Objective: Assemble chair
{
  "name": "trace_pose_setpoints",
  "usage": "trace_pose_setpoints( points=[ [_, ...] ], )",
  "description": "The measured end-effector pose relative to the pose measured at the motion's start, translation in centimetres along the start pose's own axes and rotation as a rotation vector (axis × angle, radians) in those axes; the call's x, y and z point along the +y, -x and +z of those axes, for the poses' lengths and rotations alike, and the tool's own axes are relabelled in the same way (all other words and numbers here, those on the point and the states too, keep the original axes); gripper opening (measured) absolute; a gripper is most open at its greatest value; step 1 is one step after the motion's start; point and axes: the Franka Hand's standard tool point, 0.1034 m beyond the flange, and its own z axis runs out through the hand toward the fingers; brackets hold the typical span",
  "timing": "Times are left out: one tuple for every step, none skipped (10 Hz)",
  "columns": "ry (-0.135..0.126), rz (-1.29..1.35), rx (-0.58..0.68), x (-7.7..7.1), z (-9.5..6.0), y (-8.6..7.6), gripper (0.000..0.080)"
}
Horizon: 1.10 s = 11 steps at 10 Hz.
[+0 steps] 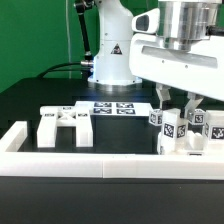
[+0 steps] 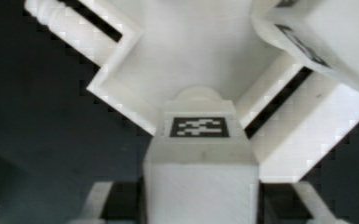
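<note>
Border rail (image 1: pixel 90 160) runs across the front. Behind it, twd the exterior view's left, a slotted chair part (image 1: pixel 62 124) lies loose. Behind it twd the right, the gripper (image 1: pixel 175 108) hangs over a cluster of tagged parts (image 1: pixel 188 128). Wrist cam shows a tagged bar (image 2: pixel 201 150), prob. betw. the jaws; can't tell if clamped. Judged early: most joins left.

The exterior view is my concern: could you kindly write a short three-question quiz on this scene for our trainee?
1. True or false: the fingers hang above the tagged parts at the exterior view's right.
2. The slotted slab lies: A) at the exterior view's left; B) at its right; C) between the fingers.
3. Fill in: in the wrist view, the white part carries one black-and-white ____.
Key: 1 true; 2 A; 3 tag.
</note>
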Motion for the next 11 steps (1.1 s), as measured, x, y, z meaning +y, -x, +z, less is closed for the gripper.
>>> trace_pose_setpoints(
  points=[
    [-0.002, 0.041, 0.000, -0.04, 0.00, 0.00, 0.0287],
    [-0.002, 0.076, 0.000, -0.05, 0.01, 0.04, 0.0288],
    [-0.002, 0.085, 0.000, -0.07, 0.01, 0.08, 0.0288],
    [0.002, 0.034, 0.005, -0.06, -0.01, 0.05, 0.0459],
    [0.008, -0.058, 0.011, -0.17, -0.12, 0.14, 0.0603],
    [0.005, -0.073, 0.011, -0.24, -0.15, 0.16, 0.0635],
    [-0.001, -0.175, 0.016, -0.30, -0.13, 0.05, 0.0635],
    [-0.001, -0.317, 0.018, -0.20, -0.11, -0.20, 0.0647],
    [0.000, -0.367, 0.018, -0.20, -0.11, -0.20, 0.0649],
    [0.001, -0.454, 0.019, -0.19, -0.11, -0.22, 0.0649],
    [0.004, -0.550, 0.022, -0.14, -0.05, -0.23, 0.0649]
  ],
)
